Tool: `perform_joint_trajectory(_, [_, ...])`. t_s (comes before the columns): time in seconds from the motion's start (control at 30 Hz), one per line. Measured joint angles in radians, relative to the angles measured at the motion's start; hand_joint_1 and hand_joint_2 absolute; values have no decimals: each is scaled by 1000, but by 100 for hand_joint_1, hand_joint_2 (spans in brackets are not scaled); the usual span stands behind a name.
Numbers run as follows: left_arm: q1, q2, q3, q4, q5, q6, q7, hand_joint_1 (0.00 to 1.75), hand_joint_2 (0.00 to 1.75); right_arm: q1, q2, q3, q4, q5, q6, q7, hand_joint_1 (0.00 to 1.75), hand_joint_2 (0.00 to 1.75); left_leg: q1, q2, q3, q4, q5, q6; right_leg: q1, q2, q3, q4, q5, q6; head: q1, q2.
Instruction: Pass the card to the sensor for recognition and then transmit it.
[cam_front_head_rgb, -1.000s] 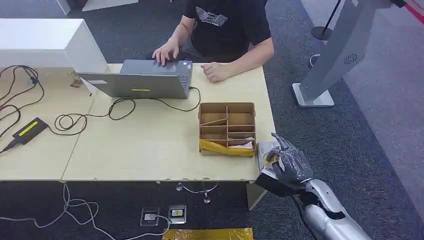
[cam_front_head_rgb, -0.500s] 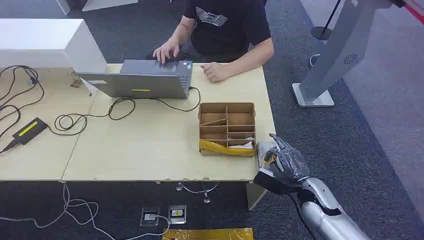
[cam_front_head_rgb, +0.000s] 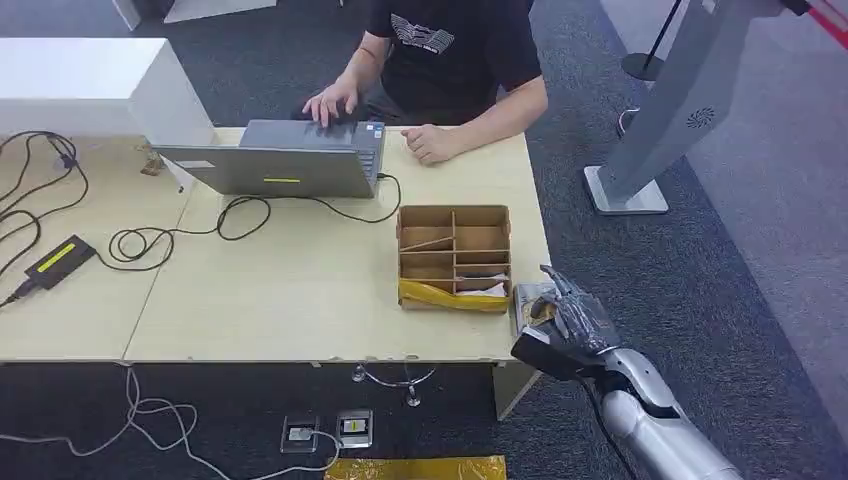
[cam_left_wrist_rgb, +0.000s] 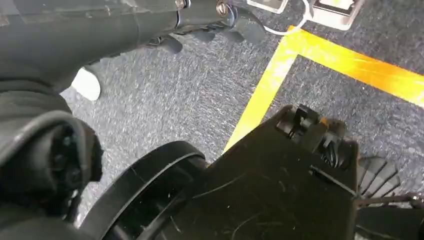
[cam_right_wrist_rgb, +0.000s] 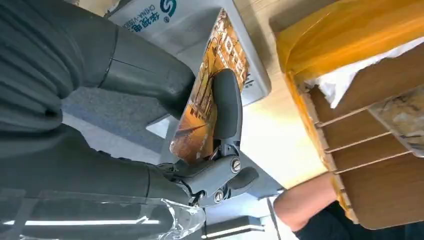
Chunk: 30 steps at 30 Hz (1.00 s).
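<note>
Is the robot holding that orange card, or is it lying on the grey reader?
Held. In the right wrist view the right hand pinches the card between thumb and a finger, above the grey reader. Whether it touches the reader, I cannot tell.

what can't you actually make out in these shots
- Card face: right wrist view, the right hand pinching it covers much of the print.
- Whether the card touches the grey sensor: that view, the card hides the contact; head view, the hand covers both.
- Sensor logo text: cut off by the picture edge.
- Left hand: left wrist view, partly cut off by the picture edge.
- Divided cardboard box contents: head view, too small.
</note>
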Motion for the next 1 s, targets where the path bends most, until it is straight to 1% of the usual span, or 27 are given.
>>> perform_joint_trajectory(0.07, [-4, 2, 0, 0, -17, -23, -24, 0, 0, -7, 3, 0, 16, -6, -4, 0, 175, 175, 0, 0, 0, 0, 0, 0, 0, 0, 0, 0, 0, 0, 0, 0])
perform_joint_trajectory(0.17, [-10, 6, -1, 0, -29, -30, -46, 0, 0, -19, 9, -1, 38, -15, -7, 0, 175, 175, 0, 0, 0, 0, 0, 0, 0, 0, 1, 0, 0, 0, 0, 0])
perform_joint_trajectory(0.63, [-16, 11, -1, 0, -93, -62, -66, 0, 0, -40, 26, -13, 55, -10, -22, 8, 175, 175, 0, 0, 0, 0, 0, 0, 0, 0, 1, 0, 0, 0, 0, 0])
perform_joint_trajectory(0.83, [-16, 11, -1, 0, -125, -80, -75, 0, 0, -49, 29, -20, 6, 7, -10, 46, 175, 175, 0, 0, 0, 0, 0, 0, 0, 0, 1, 0, 0, 0, 0, 0])
perform_joint_trajectory(0.9, [-16, 11, -1, 0, -126, -87, -88, 0, 0, -60, 29, -26, -23, 13, -2, 50, 175, 175, 0, 0, 0, 0, 0, 0, 0, 0, 0, 0, 0, 0, 0, 0])
perform_joint_trajectory(1.0, [-17, 10, -1, 0, -122, -118, -132, 0, 0, -84, 30, -39, -63, 17, 13, 53, 175, 175, 0, 0, 0, 0, 0, 0, 0, 0, 0, 0, 0, 0, 0, 0])
